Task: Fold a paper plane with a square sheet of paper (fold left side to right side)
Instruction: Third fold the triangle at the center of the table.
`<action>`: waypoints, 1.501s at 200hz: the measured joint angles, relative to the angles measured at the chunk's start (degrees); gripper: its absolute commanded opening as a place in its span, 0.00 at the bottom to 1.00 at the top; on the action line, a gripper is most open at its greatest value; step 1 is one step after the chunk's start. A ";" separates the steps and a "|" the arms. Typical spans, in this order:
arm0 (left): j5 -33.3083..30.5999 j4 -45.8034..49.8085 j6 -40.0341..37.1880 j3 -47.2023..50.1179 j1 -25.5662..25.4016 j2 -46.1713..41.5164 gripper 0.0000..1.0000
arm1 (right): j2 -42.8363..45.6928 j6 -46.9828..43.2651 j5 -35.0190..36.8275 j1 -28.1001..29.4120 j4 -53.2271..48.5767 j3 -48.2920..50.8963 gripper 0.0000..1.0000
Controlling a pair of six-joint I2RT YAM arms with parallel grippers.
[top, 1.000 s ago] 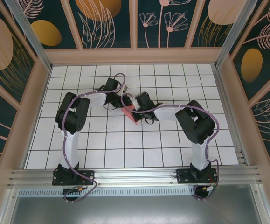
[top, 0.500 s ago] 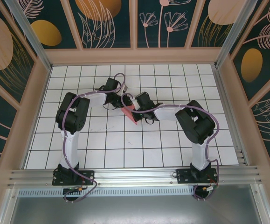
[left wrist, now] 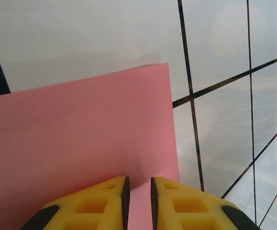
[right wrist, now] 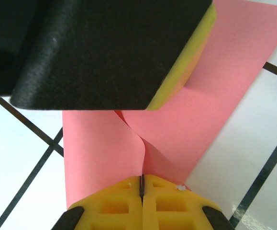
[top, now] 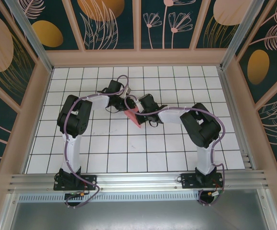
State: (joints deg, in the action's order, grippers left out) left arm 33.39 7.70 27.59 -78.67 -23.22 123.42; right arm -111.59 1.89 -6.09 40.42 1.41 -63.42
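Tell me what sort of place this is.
Probably an enclosed robot work cell: a white grid-tiled table, leaf-printed wall panels around it, and a left arm and right arm bolted to an aluminium rail.

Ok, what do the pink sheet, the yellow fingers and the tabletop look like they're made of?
Pink sheet: thin matte paper; it curls and bends freely. Right gripper fingers: likely moulded yellow plastic, with hollow ribbed pockets. Tabletop: smooth glossy white board, reflections show; exact material unclear.

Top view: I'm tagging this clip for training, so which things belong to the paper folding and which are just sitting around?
Job in hand: pink paper sheet, partly folded; right tool, pinching it; left tool, over it.
Just there: white grid table; patterned walls.
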 measured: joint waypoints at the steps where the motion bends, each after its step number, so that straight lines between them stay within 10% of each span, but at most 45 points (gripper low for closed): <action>1: 0.00 0.00 0.00 0.00 0.00 0.00 0.23 | 0.00 0.00 0.00 0.00 0.00 0.00 0.00; 141: -1.29 8.13 -3.41 -4.87 2.03 -0.04 0.40 | -0.55 0.26 -0.50 -0.11 0.72 0.22 0.00; 300: 4.59 3.17 -0.09 7.50 1.49 -10.91 0.27 | -0.55 0.44 -1.29 -0.22 1.29 0.46 0.00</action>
State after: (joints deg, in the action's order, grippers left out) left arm 37.98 10.87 27.51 -71.18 -21.74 112.51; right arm -112.14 2.33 -7.38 40.21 2.70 -62.96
